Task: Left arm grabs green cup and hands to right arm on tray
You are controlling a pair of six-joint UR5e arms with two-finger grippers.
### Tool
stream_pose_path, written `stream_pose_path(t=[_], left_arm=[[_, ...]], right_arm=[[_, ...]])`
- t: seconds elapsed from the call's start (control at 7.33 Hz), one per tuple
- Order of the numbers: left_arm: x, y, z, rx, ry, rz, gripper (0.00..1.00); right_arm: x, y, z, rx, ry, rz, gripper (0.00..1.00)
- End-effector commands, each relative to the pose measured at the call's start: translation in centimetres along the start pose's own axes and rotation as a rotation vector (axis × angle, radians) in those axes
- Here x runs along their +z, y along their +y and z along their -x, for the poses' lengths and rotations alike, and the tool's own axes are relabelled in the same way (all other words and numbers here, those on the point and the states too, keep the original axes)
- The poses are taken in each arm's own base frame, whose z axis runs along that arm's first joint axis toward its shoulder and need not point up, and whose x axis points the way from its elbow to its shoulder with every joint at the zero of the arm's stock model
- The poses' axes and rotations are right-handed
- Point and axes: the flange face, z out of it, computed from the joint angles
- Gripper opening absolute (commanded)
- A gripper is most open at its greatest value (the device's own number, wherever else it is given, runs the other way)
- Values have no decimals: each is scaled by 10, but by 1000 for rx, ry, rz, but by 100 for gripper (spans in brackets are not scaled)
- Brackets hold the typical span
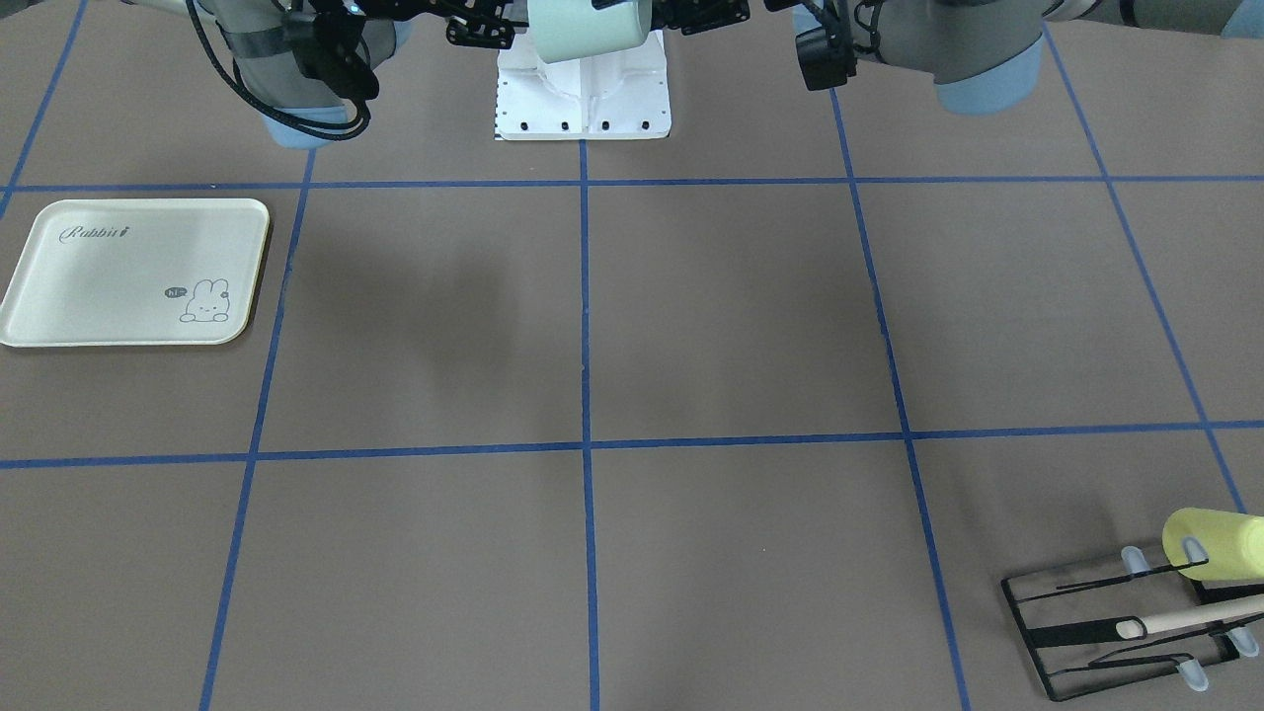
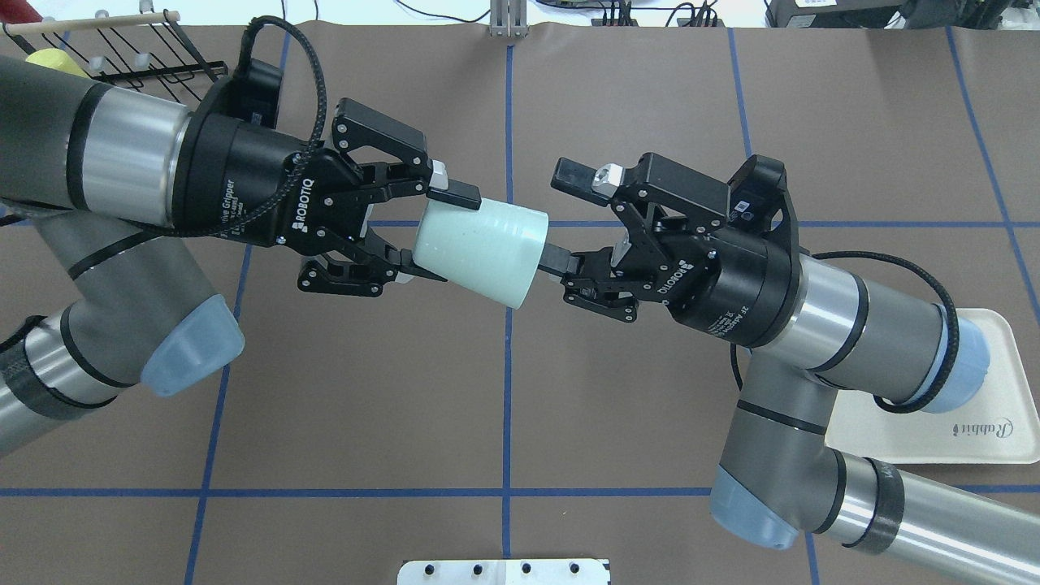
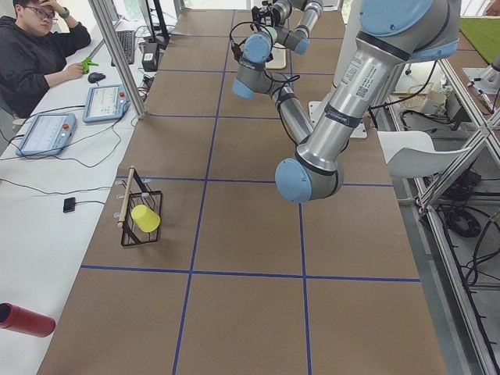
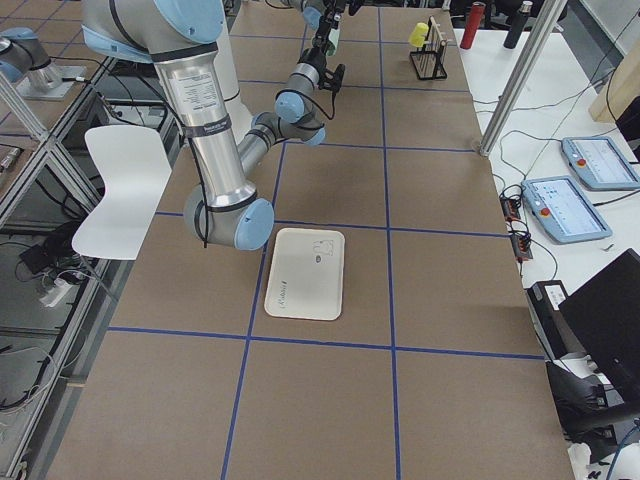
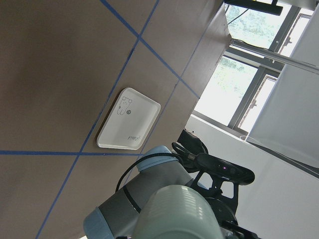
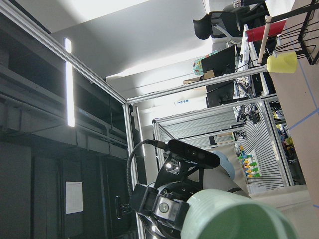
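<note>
So our left gripper [image 2: 435, 236] was clamped on the narrow bottom end of the green cup [image 2: 483, 252], holding it sideways up in the air. That put it well apart from the tray [image 2: 999, 366], out toward the table's middle from it. The right gripper [image 2: 565, 215] was spread wide at the cup's mouth, on the tray side of the cup. One finger [image 2: 561, 260] sat right at the rim and the other was clear of the cup wall. From overhead we honestly couldn't tell if that first finger was inside the mouth or just touching the edge.

What worried us: if the left one let go before the right one had really closed, the cup would drop onto the table nowhere near the tray, and probably roll. A pinch on just the rim of a smooth tapered cup could also squirt it out, or tilt it on the trip over to the tray. And the two grippers were close enough that a sloppy closing move could knock them together.
</note>
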Motion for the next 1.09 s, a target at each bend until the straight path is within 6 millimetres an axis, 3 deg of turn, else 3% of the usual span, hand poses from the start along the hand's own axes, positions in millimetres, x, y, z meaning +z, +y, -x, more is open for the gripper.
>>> stream_pose_path(t=[0.0, 0.27, 0.95], left_arm=[[2, 1, 2, -2, -2, 5, 3], [1, 2, 1, 4, 0, 10, 3], [-2, 9, -2, 11, 8, 18, 3]], right_arm=[[2, 0, 1, 0, -3, 1, 73], [2, 0, 1, 0, -3, 1, 59], [2, 0, 0, 0, -1, 2, 59]])
